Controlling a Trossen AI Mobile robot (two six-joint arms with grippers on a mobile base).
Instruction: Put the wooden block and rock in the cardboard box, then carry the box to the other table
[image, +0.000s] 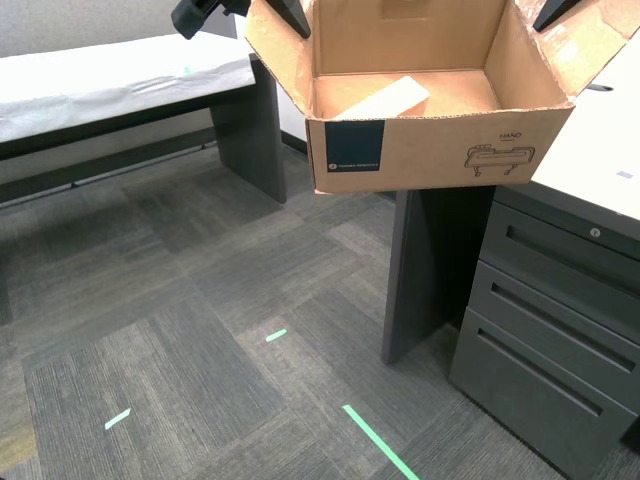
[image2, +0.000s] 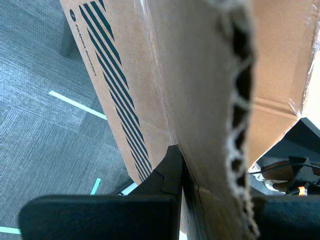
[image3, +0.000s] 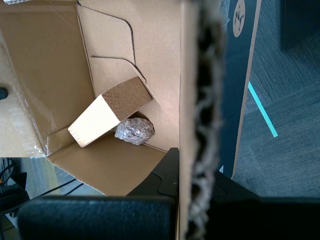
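**Two grippers on the flaps, box in the air between benches**

Both loads are already inside: the plain light-tan rectangular wooden block (image3: 110, 117) leans on a corner of the brown corrugated cardboard box (image: 430, 150), and the rough grey-brown rock (image3: 134, 131) sits touching its lower edge. What is left, as I judge it, is the carry.

I hold the box by its two side flaps so it hangs level and the open top stays up. My first gripper (image3: 192, 200) is clamped on the torn corrugated edge of one flap, looking down into the box. My second gripper (image2: 210, 200) is closed on the opposite flap, on the side with the dark blue striped panel. Which arm is which in the exterior view I cannot say for sure, since only dark tips show at the top.

The box hangs over grey carpet, its far side overlapping the edge of the smooth off-white bench with grey drawers (image: 600, 140) at the exterior view's right. The bench draped in wrinkled white cloth (image: 110, 85) lies at the exterior view's left, across an open gap. Its near edge and dark leg (image: 250, 140) are what I must clear; the floor between holds only green tape marks (image: 380, 442).
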